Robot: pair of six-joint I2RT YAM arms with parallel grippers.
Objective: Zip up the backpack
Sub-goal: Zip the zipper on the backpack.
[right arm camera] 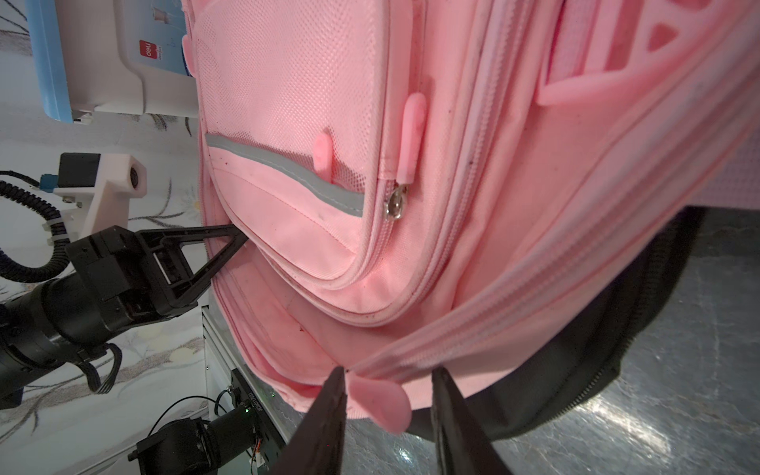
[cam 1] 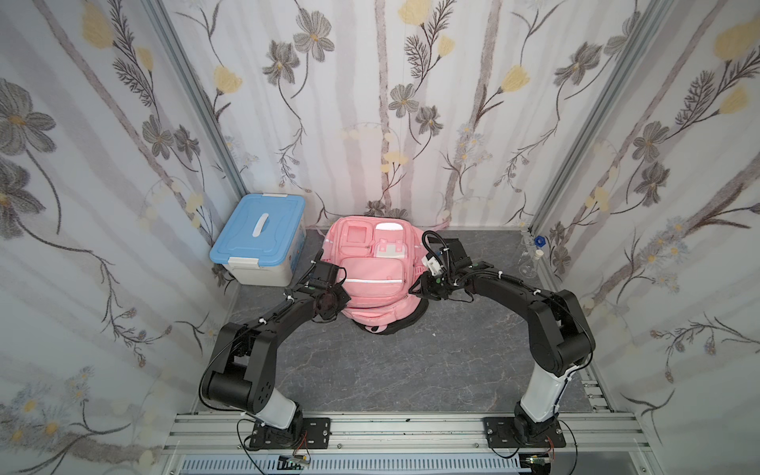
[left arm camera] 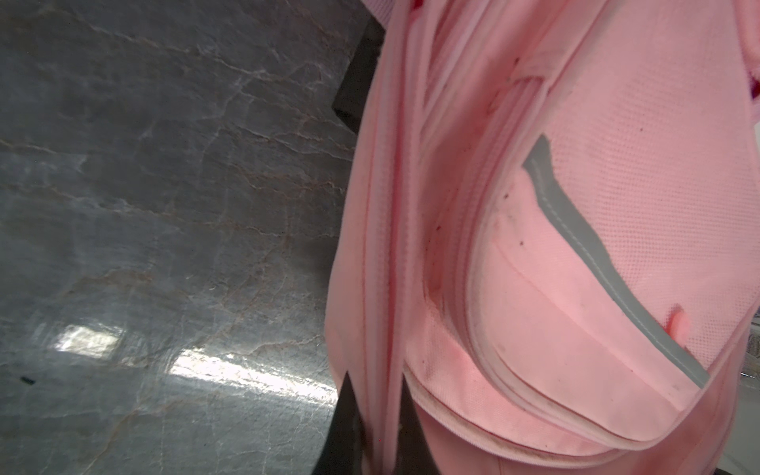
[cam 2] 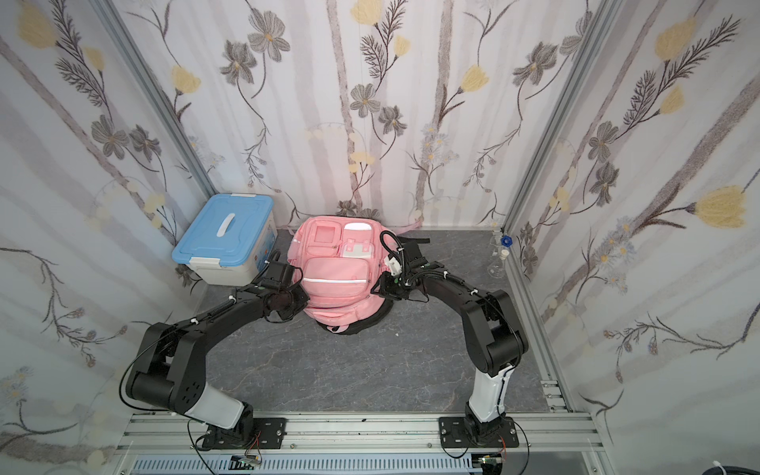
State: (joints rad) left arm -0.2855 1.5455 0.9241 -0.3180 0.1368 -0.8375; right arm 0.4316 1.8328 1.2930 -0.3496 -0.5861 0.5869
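Straddling pink zipper pull [right arm camera: 382, 401], right claw [right arm camera: 388, 372] narrowly parted; left claw [right arm camera: 240, 238] pinched on backpack [right arm camera: 288, 82], tips buried in fabric

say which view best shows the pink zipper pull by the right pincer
Right wrist: zipper pull close up between the right pincer fingers. Both top views hide it behind that arm; left wrist shows backpack fabric and tabletop.
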